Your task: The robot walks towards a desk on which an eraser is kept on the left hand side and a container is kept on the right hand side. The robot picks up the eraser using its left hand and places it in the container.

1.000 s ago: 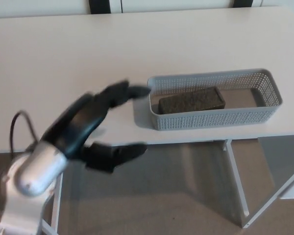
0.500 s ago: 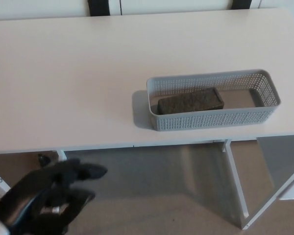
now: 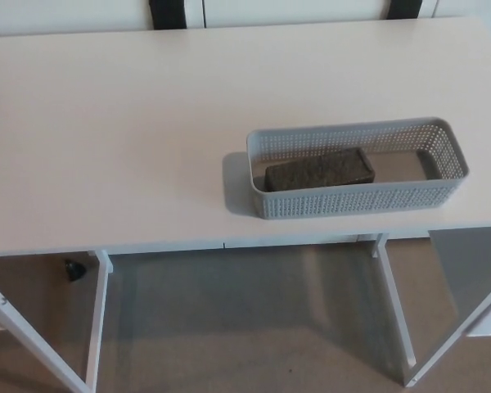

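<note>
Tabletop (image 3: 114,123) open across left and centre, only obstacle is the perforated container (image 3: 442,187) at right front edge, eraser (image 3: 319,170) filling its left half.

Just one head view, looking steeply down from the near edge at the desk (image 3: 106,123), container (image 3: 356,201) right of centre, floor below.

Dark eraser (image 3: 319,169) lying flat inside grey perforated container (image 3: 442,131), left half, container on white counter (image 3: 106,139) near front edge
</note>
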Robot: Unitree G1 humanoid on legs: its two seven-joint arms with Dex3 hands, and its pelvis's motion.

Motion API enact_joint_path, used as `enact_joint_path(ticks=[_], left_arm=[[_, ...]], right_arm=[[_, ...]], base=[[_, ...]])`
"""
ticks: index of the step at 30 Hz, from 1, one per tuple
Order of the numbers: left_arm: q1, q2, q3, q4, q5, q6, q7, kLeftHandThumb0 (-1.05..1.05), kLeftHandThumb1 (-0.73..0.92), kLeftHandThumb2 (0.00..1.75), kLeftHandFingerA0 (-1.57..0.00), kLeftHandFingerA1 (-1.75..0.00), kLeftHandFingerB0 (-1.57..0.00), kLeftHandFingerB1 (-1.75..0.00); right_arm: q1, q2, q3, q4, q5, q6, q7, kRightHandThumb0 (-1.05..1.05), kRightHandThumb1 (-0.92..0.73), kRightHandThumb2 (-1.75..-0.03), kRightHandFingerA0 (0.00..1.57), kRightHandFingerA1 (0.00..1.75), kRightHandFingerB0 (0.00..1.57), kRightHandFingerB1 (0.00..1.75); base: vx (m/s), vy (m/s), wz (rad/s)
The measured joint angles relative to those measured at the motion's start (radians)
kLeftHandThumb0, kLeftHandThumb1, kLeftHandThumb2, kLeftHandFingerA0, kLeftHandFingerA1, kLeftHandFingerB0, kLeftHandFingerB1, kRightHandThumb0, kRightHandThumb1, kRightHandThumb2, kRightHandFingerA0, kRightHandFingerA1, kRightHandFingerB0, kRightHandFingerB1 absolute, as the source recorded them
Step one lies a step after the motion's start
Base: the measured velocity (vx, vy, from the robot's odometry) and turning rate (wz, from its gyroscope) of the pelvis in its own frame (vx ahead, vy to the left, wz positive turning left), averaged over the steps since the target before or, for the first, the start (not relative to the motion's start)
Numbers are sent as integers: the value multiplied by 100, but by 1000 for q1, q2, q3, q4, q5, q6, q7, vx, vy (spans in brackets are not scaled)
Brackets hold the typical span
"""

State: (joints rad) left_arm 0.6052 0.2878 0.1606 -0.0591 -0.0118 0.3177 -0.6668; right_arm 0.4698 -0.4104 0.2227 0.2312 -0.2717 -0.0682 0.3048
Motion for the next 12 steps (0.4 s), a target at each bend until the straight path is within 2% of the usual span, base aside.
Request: enact_joint_path(ticks=[1,3,4,5,6,7,8,9,10,12], left_arm=[[1,2,-3,37,3,-11,6,-82,59,99,-2,-34,-6,-29],[0,9,-11,107,11,-31,18,-82,59,99,-2,-34,-6,-29],[0,15,-15,141,14,-42,24,-87,60,98,-7,-34,-9,-28],[-1,19,-19,172,17,-51,30,-92,63,78,-10,-31,-10,-24],[-1,24,-23,201,22,-60,36,-85,60,96,-8,-36,-8,-27],[-2,28,-27,230,26,-70,42,-85,59,97,-8,-37,-8,-27],[-4,31,-31,258,31,-80,49,-83,73,64,-11,-26,-9,-22],[-5,32,-33,269,32,-84,52,-89,60,77,-10,-28,-9,-22],[-8,36,-39,310,38,-99,62,-85,58,96,-8,-32,-8,-24],[-12,38,-44,350,43,-116,73,-91,61,97,-11,-28,-11,-22]], right_arm=[[0,6,-2,0,0,0,-3,-52,-46,-80,54,58,40,52],[0,16,-5,1,0,-1,-9,-52,-46,-80,54,58,40,52],[0,19,-7,1,0,-1,-12,-47,-56,-57,59,47,46,41],[0,22,-9,1,0,-1,-15,-45,-57,-57,59,47,45,41],[1,25,-12,1,0,-1,-18,-44,-57,-56,58,48,45,41],[1,28,-16,1,0,-1,-20,-49,-46,-77,52,58,40,52],[2,31,-19,1,1,-2,-24,-49,-45,-79,53,59,39,52],[2,32,-20,1,1,-2,-25,-49,-45,-79,53,59,39,52],[3,36,-27,1,1,-3,-28,-50,-45,-78,54,59,40,52],[5,40,-34,1,1,-4,-31,-50,-45,-78,54,59,40,52]], base=[[0,0,0],[0,0,0],[0,0,0],[0,0,0],[0,0,0],[0,0,0],[0,0,0],[0,0,0],[0,0,0],[0,0,0]])
